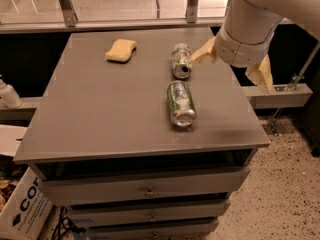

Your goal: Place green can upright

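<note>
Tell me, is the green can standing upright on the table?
No, the green can lies on its side on the table, while the open gripper hovers empty over the far right edge.

A grey cabinet (100,119) with drawers (145,186) stood on a pale speckled floor (292,194). Behind it ran a light ledge (125,24) with two metal posts (66,4). A cardboard box (22,211) lay at the lower left. The gripper (229,73) hung above the cabinet's right edge, its fingers spread wide.
</note>
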Controlling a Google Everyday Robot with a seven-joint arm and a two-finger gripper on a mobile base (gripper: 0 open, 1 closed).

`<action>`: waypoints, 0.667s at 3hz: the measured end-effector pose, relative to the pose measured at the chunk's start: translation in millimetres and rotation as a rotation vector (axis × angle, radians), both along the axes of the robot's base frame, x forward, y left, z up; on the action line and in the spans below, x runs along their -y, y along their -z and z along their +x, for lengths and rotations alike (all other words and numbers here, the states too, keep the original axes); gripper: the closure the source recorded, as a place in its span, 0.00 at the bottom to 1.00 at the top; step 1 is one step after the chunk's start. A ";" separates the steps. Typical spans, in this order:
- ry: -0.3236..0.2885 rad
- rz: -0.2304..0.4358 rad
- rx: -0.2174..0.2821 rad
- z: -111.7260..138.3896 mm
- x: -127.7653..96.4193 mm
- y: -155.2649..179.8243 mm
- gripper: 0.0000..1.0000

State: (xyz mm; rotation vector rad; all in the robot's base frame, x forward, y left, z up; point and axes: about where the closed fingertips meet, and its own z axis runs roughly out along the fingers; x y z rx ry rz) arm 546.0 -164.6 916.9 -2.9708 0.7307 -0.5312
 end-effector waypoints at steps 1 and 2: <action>-0.053 -0.047 -0.040 12.6 -9.8 18.4 0.00; -0.087 -0.056 -0.100 18.0 -22.5 39.9 0.00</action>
